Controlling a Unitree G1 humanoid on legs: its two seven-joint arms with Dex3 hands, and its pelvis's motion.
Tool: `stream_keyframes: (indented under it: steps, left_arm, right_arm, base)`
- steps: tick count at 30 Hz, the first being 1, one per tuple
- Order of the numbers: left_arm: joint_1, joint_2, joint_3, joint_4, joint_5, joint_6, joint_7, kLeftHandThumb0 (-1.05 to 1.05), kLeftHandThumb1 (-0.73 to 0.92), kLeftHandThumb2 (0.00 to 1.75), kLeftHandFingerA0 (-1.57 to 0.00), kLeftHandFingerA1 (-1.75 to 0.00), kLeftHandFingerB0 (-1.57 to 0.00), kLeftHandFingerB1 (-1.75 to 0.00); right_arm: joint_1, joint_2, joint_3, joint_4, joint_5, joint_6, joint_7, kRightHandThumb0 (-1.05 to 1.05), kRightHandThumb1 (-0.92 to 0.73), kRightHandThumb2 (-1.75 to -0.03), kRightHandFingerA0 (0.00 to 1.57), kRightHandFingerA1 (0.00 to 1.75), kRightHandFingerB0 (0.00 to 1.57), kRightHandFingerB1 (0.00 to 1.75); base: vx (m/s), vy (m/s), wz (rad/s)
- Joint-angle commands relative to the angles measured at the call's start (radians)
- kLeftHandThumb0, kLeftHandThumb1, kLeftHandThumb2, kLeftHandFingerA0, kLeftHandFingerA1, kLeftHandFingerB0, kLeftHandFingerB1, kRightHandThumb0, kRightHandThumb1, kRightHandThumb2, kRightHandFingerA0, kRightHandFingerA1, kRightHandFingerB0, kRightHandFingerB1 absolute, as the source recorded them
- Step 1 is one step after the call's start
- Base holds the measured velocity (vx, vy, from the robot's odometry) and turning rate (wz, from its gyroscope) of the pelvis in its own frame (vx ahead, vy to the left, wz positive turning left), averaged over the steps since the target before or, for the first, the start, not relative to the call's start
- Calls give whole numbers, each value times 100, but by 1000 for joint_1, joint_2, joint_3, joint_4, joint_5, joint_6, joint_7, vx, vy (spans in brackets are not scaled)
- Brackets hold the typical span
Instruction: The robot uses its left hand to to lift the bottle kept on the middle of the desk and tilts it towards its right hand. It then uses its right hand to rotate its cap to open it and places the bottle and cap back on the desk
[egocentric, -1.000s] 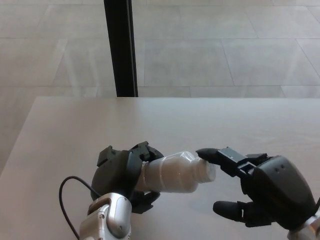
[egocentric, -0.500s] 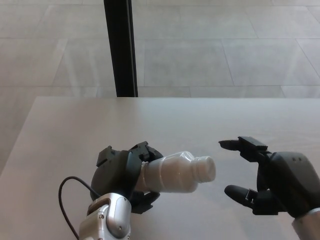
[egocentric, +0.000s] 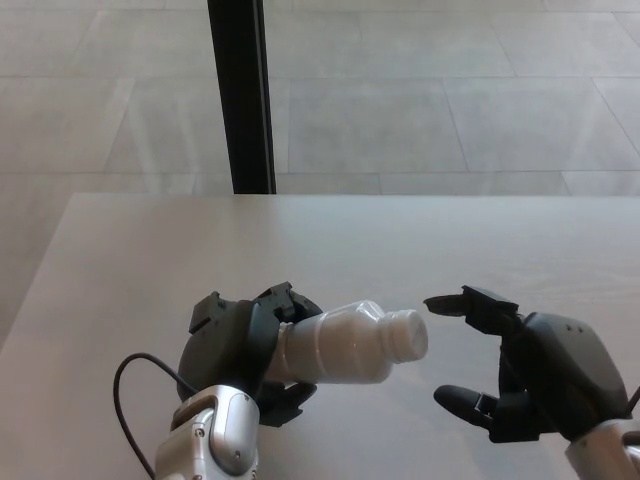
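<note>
Holding the white bottle (egocentric: 335, 346) tipped sideways above the desk (egocentric: 120, 260) in the left hand (egocentric: 235, 345). Spreading right hand (egocentric: 530, 385) fingers wide, empty, beside the cap (egocentric: 408, 335). Probably light, smooth, slippery; gripping the cap's sides.

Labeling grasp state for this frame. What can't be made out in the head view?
- Bottle base and lower body: hidden inside the left hand.
- Whether the white cap is loosened: seam too small to tell.
- Left thumb contact: behind the bottle.
- Right hand wrist: cut off by the bottom edge.
- Black cable end: runs off the bottom edge.
</note>
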Motion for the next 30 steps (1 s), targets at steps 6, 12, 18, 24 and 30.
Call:
stream_keyframes:
  steps: [6, 12, 18, 24, 30]
  left_arm:
    - [14, 2, 0, 8, 4, 17, -12, 2, 74, 76, -74, -137, -68, -77]
    - [19, 0, 3, 3, 0, 13, -11, 3, 73, 81, -72, -164, -74, -102]
    - [12, 0, -1, 6, 3, 14, -13, 0, 77, 72, -81, -149, -74, -90]
    - [12, 4, -2, 11, 6, 5, -7, 0, 76, 73, -81, -156, -76, -101]
    - [1, 0, 1, 10, 6, 30, -20, 1, 74, 78, -73, -153, -72, -89]
  right_arm:
    - [-34, 3, 28, -30, 19, 75, 14, -64, -60, -63, 99, 146, 44, 45]
    - [-54, 4, 35, -31, 26, 89, 10, -65, -51, -93, 116, 130, 41, 58]
    - [-63, 8, 45, -23, 22, 87, -10, -59, -61, -60, 103, 137, 45, 46]
    - [-57, 12, 57, -22, 20, 96, -13, -57, -60, -60, 105, 137, 45, 47]
    - [-57, 12, 66, -21, 17, 99, -19, -57, -61, -60, 106, 135, 45, 47]
  base:
    - [0, 0, 0]
    - [0, 0, 0]
    - [0, 0, 0]
    - [0, 0, 0]
    - [0, 0, 0]
